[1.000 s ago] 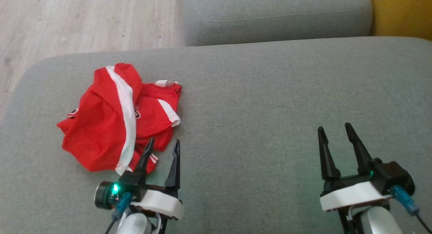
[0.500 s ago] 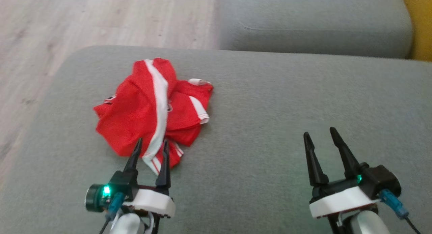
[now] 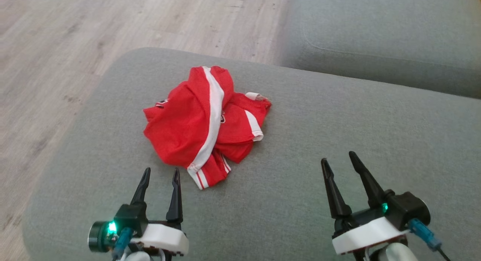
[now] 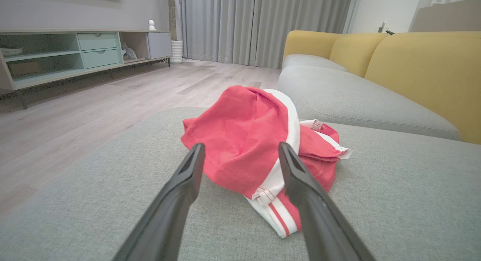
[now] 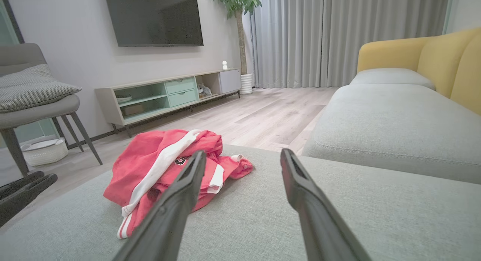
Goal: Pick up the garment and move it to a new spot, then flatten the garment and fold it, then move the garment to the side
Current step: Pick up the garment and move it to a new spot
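Left gripper [image 3: 161, 173] low, fingers spread, empty. Right gripper [image 3: 339, 159] likewise spread, empty, fingers angled slightly left.

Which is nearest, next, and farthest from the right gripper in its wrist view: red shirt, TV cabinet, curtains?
1. Red shirt, on the cushion, ahead-left of the right gripper.
2. TV cabinet, across the floor, left.
3. Curtains, farthest back, right.

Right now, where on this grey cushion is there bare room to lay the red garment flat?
The widest bare patch is the cushion right of the garment, ahead of the right gripper. Tightest is by the left gripper, just short of the striped hem.
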`<state>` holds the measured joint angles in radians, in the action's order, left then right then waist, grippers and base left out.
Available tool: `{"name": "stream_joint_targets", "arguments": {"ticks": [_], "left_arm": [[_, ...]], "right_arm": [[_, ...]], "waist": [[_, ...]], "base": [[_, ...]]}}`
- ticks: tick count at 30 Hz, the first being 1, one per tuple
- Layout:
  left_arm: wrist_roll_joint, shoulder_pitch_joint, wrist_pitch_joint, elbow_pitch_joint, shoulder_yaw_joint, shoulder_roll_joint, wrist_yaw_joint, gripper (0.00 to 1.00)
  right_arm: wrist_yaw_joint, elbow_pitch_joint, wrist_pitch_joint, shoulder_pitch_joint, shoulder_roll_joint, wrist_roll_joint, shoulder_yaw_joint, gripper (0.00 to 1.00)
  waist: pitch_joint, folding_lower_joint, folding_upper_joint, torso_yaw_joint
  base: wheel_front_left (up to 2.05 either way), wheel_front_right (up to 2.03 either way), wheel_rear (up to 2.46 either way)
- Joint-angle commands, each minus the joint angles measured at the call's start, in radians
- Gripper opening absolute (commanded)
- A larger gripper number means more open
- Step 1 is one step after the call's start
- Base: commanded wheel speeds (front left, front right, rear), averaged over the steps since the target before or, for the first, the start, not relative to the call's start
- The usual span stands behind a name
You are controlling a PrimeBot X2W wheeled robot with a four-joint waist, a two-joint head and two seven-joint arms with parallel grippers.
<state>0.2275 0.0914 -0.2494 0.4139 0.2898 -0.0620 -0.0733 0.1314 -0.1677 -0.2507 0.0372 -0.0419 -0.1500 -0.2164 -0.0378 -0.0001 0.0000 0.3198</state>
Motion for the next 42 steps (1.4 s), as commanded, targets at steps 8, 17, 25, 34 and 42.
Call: {"name": "stream_joint_targets", "arguments": {"ticks": [8, 17, 25, 34, 42], "left_arm": [[-0.019, 0.026, -0.012, -0.034, -0.038, -0.004, 0.001, 1.0], [-0.043, 0.159, 0.01, 0.008, -0.016, -0.049, 0.064, 1.0], [-0.026, 0.374, 0.164, 0.133, 0.012, -0.065, 0.14, 1.0], [-0.015, 0.482, 0.206, 0.279, 0.006, -0.086, 0.134, 1.0], [-0.004, 0.514, 0.147, 0.337, 0.007, -0.092, 0.142, 0.0]], "right_arm": [[-0.001, 0.038, -0.011, -0.018, -0.008, -0.018, -0.033, 1.0], [-0.001, 0.03, -0.011, -0.043, -0.008, -0.006, -0.032, 1.0], [-0.001, 0.029, -0.011, -0.089, -0.008, 0.01, -0.027, 1.0], [-0.001, 0.018, -0.011, -0.128, -0.008, 0.013, -0.013, 1.0], [-0.001, 0.013, -0.011, -0.133, -0.008, 0.01, -0.004, 1.0]], "waist": [[0.003, 0.0001, 0.0, 0.039], [0.065, 0.0001, 0.0, -0.011], [0.155, 0.0001, 0.0, -0.099], [0.223, 0.0001, 0.0, -0.166], [0.226, 0.0001, 0.0, -0.175]], "base": [[0.0, 0.0, 0.0], [0.0, 0.0, 0.0], [0.0, 0.0, 0.0], [0.0, 0.0, 0.0], [0.0, 0.0, 0.0]]}}
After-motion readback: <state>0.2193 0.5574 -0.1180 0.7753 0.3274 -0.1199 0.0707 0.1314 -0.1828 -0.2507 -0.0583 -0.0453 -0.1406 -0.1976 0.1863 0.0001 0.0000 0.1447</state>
